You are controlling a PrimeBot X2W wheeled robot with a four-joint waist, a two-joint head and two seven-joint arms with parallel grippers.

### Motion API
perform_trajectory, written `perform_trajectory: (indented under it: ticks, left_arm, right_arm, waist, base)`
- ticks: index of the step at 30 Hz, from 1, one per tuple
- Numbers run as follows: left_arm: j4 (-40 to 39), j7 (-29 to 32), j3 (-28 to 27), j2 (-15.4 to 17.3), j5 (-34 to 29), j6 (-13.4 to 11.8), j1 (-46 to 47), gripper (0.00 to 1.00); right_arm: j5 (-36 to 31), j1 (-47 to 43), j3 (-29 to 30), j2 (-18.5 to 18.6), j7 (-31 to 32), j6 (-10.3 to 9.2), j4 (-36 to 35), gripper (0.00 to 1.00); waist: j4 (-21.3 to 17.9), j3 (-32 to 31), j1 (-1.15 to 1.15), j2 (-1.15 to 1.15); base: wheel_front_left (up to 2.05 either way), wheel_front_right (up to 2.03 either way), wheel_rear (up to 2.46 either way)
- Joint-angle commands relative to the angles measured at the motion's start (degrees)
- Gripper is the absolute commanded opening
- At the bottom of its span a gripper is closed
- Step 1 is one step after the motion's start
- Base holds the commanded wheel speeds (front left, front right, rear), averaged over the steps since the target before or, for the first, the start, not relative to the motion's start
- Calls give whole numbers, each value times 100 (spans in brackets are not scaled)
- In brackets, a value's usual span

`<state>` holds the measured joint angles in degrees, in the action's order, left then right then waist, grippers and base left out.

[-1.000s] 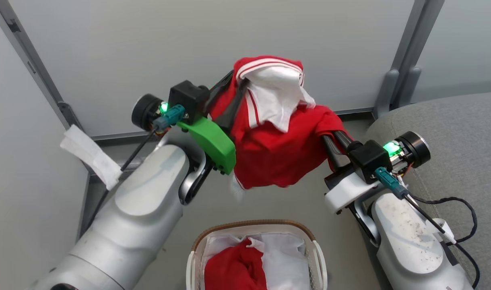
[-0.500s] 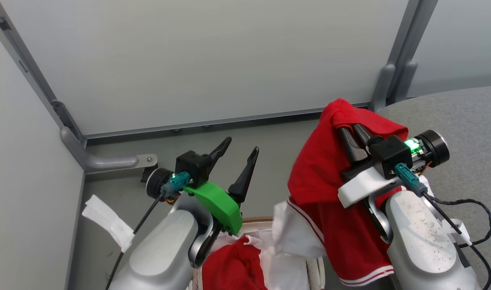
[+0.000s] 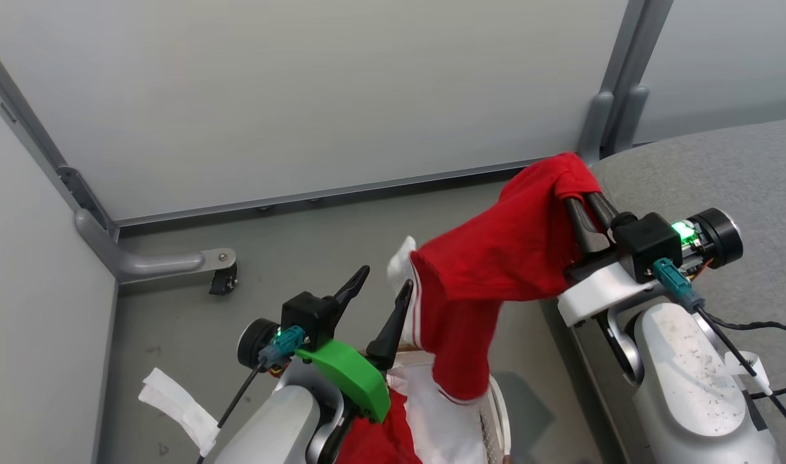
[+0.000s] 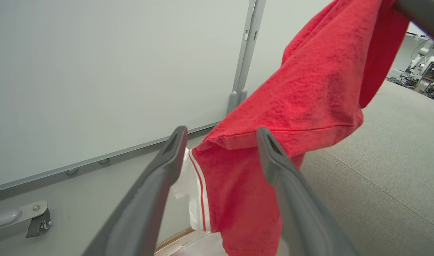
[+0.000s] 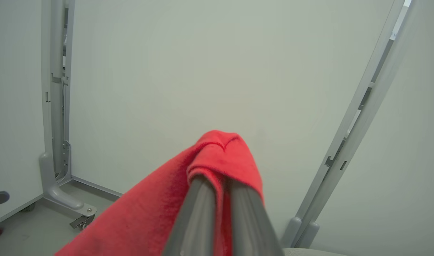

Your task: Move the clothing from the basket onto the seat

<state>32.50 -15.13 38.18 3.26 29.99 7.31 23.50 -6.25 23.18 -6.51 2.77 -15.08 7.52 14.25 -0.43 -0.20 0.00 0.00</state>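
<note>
right gripper (image 3: 583,206) clamped on red garment (image 3: 496,258) near seat (image 3: 721,167) corner; garment long axis diagonal, free end hangs down-left over basket (image 3: 500,419). left gripper (image 3: 386,277) fingers apart, empty.

Pale partition panels (image 3: 303,96); caster foot (image 3: 220,278) on grey floor (image 3: 290,251).

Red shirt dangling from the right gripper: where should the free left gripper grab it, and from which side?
Probably the white-striped edge, approached from the robot's left. The red shirt hangs slack from the shut right gripper, and that edge faces the open left gripper, lying roughly between its fingers in the left wrist view.
</note>
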Motion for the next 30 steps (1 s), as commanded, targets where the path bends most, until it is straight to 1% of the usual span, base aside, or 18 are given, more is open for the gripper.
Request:
perform_trajectory:
  ticks: [1,7,11,20,26,30]
  left_arm:
    - [-54,-2,-47,-6,-77,24,-91,100]
    - [-266,0,-113,-24,-176,26,-205,100]
    - [-408,0,-140,-34,-243,23,-261,100]
    - [-619,0,-17,-27,-310,23,-233,100]
    - [-664,0,98,-25,-369,23,-146,100]
    - [-663,0,151,-24,-413,23,-86,100]
  right_arm:
    - [-49,52,30,21,-14,-6,-42,0]
    - [-166,190,64,100,-14,-6,-116,0]
    - [-179,291,68,224,-14,-7,-177,0]
    - [-137,408,156,555,-14,-7,-225,0]
    - [-101,370,248,660,-14,-7,-173,0]
    - [-76,425,319,635,-14,-7,-196,0]
  waist:
    - [-82,15,0,0]
    - [-480,89,0,0]
    - [-864,177,0,0]
    - [-1685,449,0,0]
    - [-2040,597,0,0]
    - [-2154,722,0,0]
  base:
    - [0,0,0]
    - [0,0,0]
    - [0,0,0]
    - [0,0,0]
    - [0,0,0]
    - [0,0,0]
